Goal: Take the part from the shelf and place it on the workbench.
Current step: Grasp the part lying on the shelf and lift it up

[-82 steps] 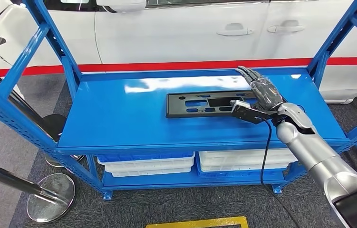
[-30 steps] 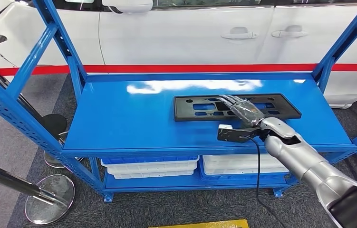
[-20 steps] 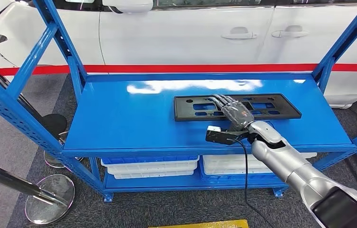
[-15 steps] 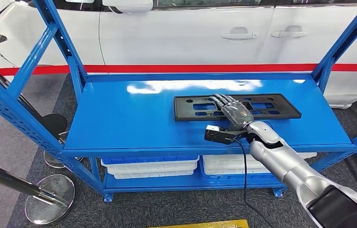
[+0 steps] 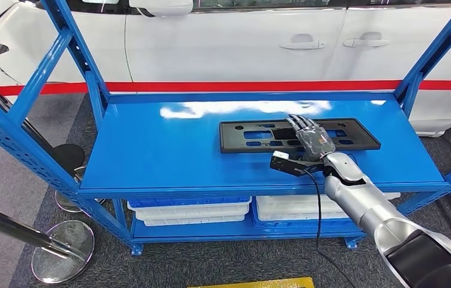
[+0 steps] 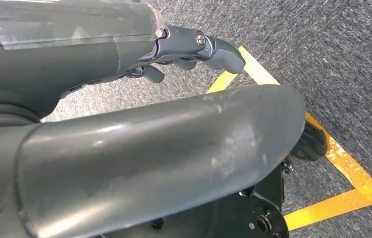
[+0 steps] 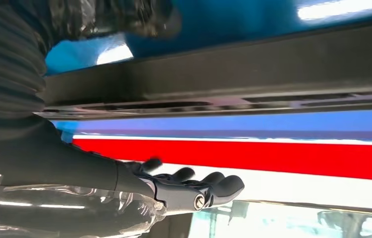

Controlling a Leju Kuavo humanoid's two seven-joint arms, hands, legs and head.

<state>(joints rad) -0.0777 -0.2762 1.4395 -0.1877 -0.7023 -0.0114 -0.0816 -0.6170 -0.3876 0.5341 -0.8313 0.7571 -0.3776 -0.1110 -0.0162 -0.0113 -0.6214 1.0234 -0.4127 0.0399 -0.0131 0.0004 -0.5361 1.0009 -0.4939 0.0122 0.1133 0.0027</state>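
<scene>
moved: my right hand (image 5: 310, 135) has come down over the part (image 5: 355, 135)
part: long axis 9-to-3, under my fingers (image 5: 299, 122)
fingers: spread, gripping nothing

My right hand (image 5: 308, 135) has dark fingers under a clear, shiny plastic-looking film, and my forearm behind it is smooth brushed silver metal. The part (image 5: 298, 134) beneath it looks like matt black plastic, moulded with cut-outs. The shelf (image 5: 169, 150) is painted blue metal, glossy enough to throw back white glare (its uprights are perforated). Below sit smooth white plastic trays (image 5: 188, 210). The car (image 5: 229, 42) behind is glossy white paintwork with a red stripe. Under my left hand (image 6: 193, 49), grey and smooth, the floor (image 6: 332, 54) is rough grey carpet.
</scene>
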